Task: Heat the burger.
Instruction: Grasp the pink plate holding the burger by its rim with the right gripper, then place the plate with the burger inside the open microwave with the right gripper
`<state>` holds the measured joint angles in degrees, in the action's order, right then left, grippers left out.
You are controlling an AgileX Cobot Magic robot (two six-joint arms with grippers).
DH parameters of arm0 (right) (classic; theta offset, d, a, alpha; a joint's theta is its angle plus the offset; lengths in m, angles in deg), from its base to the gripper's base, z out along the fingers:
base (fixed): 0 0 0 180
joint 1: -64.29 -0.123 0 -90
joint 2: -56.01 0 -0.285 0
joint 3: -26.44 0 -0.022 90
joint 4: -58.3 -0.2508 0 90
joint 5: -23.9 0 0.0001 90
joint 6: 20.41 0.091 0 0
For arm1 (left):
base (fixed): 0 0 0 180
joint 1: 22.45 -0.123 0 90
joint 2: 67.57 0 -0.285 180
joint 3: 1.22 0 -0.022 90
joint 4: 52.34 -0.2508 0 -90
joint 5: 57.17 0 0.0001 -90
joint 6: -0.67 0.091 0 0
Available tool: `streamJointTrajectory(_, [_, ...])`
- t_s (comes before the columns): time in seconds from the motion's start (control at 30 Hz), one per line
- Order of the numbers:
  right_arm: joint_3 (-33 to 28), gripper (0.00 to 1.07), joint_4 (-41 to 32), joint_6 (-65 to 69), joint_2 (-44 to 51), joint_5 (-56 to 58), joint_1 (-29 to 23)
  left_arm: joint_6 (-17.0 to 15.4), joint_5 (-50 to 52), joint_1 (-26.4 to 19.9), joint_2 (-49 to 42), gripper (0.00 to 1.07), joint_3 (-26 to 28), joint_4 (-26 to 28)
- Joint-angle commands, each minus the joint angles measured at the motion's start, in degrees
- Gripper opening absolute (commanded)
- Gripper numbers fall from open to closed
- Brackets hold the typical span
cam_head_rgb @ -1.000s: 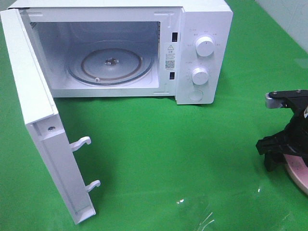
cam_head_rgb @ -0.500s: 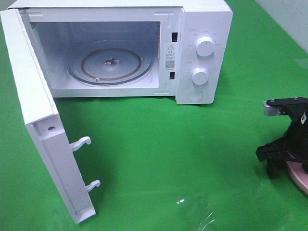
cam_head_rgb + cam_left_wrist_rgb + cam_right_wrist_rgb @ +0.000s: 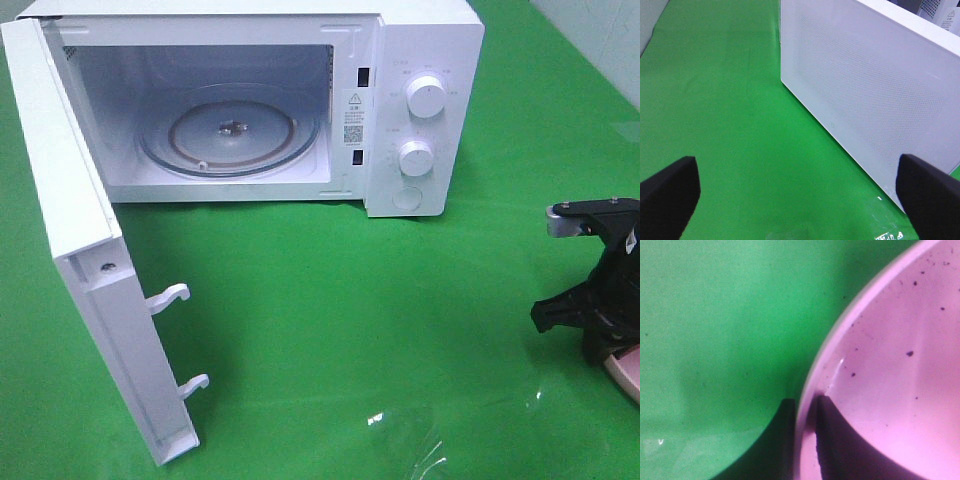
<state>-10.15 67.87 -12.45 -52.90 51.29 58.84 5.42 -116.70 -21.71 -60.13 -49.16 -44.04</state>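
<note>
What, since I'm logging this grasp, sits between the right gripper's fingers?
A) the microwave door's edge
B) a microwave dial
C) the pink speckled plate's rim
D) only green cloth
C: in the right wrist view the right gripper has one finger outside on the green cloth and the other over the pink speckled plate, with the plate's rim pinched between them.

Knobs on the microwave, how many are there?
2. The upper knob sits high on the control panel; the lower knob is right below it. None seem hidden.
</note>
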Motion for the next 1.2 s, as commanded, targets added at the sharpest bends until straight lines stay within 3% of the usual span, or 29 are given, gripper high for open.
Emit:
streamJointTrajectory(0.03, [-0.5, 0.0, -0.2, 0.7, -0.7, 0.4, 0.1, -0.3, 0.2, 0.3, -1.0, 1.03, -0.1, 0.1])
streamJointTrajectory(0.2, [-0.5, 0.0, 1.7, 3.0, -0.4, 1.9, 0.1, -0.3, 0.2, 0.3, -1.0, 1.03, -0.1, 0.1])
streamJointTrajectory(0.7, [-0.5, 0.0, 16.3, 16.6, 4.8, 9.9, -10.2, -0.3, 0.2, 0.3, -1.0, 1.03, -0.1, 0.1])
streamJointTrajectory(1.2, [-0.5, 0.0, 23.2, 22.7, 10.5, 18.1, -19.0, -0.3, 0.2, 0.3, -1.0, 1.03, -0.1, 0.1])
